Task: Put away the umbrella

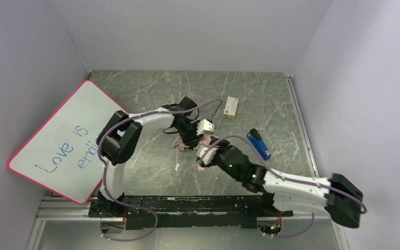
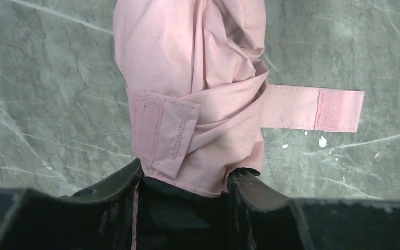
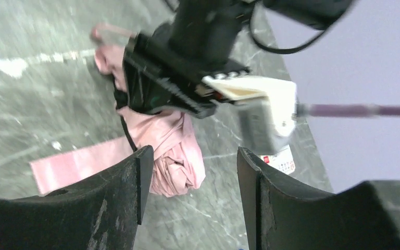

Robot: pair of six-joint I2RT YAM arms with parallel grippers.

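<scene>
The umbrella (image 2: 198, 78) is a folded pale pink bundle lying on the green marbled table (image 1: 151, 94). Its black inner fabric shows at the near end. The pink strap (image 2: 312, 108) trails flat to the right with its velcro patch up. My left gripper (image 2: 187, 179) is shut on the bundle's near end, with fabric pinched between both fingers. From above, the left gripper (image 1: 191, 136) covers most of the umbrella (image 1: 178, 144). My right gripper (image 3: 192, 177) is open and holds nothing. The umbrella's rolled tip (image 3: 174, 156) sits just beyond its left finger (image 3: 135, 182). The right gripper (image 1: 207, 153) hovers close beside the left one.
A pink-framed whiteboard (image 1: 62, 140) with blue writing leans at the left wall. A small white box (image 1: 231, 108) lies behind the grippers, and a blue object (image 1: 259, 145) lies to the right. Grey walls close in the table on three sides.
</scene>
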